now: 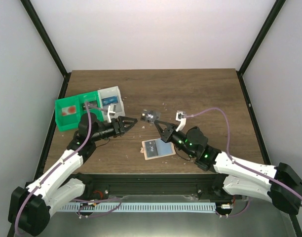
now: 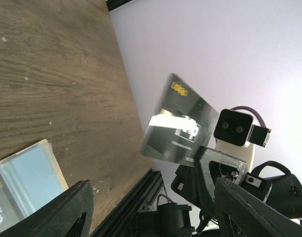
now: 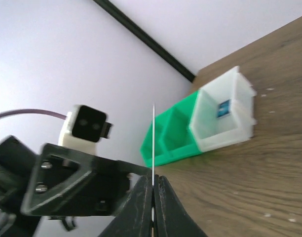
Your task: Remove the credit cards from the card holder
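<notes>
A dark credit card (image 1: 150, 116) with white print hangs above the table, pinched at its lower edge by my right gripper (image 1: 157, 124). The right wrist view shows it edge-on (image 3: 153, 143) between the shut fingers (image 3: 154, 186). In the left wrist view the glossy card (image 2: 178, 121) floats ahead of my left gripper (image 2: 156, 217), whose jaws stand wide apart with nothing between them. From above, the left gripper (image 1: 133, 121) points at the card from the left, a short gap away. The tan card holder (image 1: 158, 148) with its blue panel lies flat below the card, and its corner shows as well (image 2: 22, 180).
A green bin (image 1: 74, 111) with a reddish item and a white bin (image 1: 111, 101) holding a blue card (image 1: 110, 100) stand at the back left, both also in the right wrist view (image 3: 166, 138) (image 3: 225, 116). Black frame posts rise at the table's far corners.
</notes>
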